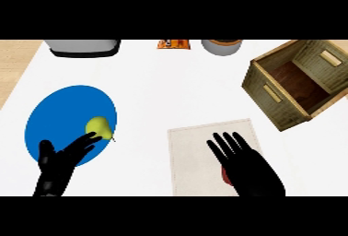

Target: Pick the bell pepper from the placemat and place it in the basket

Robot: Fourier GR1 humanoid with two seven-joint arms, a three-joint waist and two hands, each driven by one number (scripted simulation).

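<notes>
Right robot hand (pixel 252 173), open, hung over pepper (pixel 225 177) on placemat (pixel 194 156) for grasp; left robot hand (pixel 58 166) open, idle; basket (pixel 262 78) beyond.

We see a blue plate (pixel 61 110) at left w/ a yellow-green pear (pixel 99 126) on it; along the far edge, L to R: grey appliance (pixel 83 47), orange packet (pixel 172 44), grey pot (pixel 222 47).

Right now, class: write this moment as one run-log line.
right robot hand: open, over bell pepper on placemat | left robot hand: open, at blue plate | basket: upper right
</notes>
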